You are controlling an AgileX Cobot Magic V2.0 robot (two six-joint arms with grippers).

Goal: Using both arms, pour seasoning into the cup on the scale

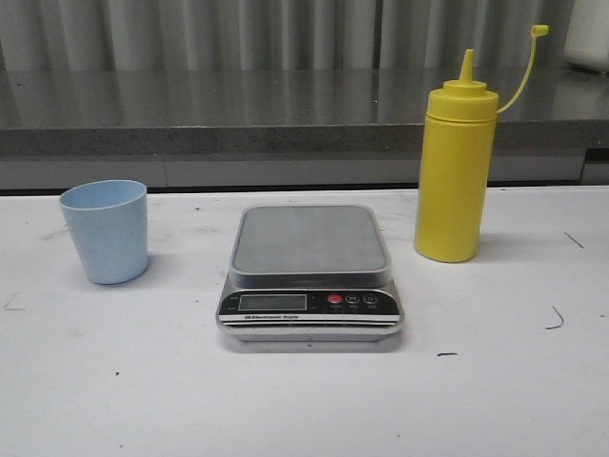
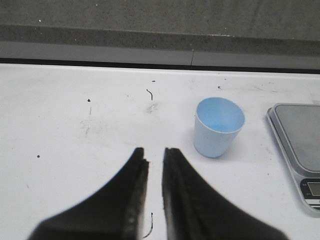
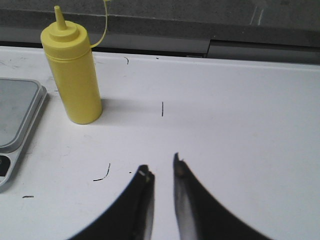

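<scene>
White tabletop [image 1: 304, 400] carries all three things, standing in a row across your front view. You have the pale blue cup [image 1: 106, 231] upright on the robot's left, the scale [image 1: 310, 271] in the middle, and the yellow seasoning bottle [image 1: 455, 171] upright on the robot's right. None of them touches another; the cup and the bottle each stand clear of the scale, on the tabletop itself. The scale's grey steel platform is bare, and its black front panel with the display and the red button [image 1: 335, 299] faces you. The bottle's nozzle is uncapped, with the small cap [image 1: 540, 29] hanging off to the side on its thin tether.

Your left pincer [image 2: 154, 152] shows only in its wrist view. Its two black fingers stand close together with a narrow gap between them, gripping nothing, hovering over bare tabletop. The cup [image 2: 218, 126] sits well ahead of the fingertips and off to one side, its mouth open and its inside looking empty; a corner of the scale [image 2: 295, 145] lies just beyond it.

Your right pincer [image 3: 160, 167] is likewise nearly closed, a narrow slit between the fingers, with nothing held. The bottle [image 3: 72, 70] stands well apart from it, just beside the edge of the scale [image 3: 17, 120]. Small dark marks dot the tabletop around both pincers. Neither arm appears in the front view.
</scene>
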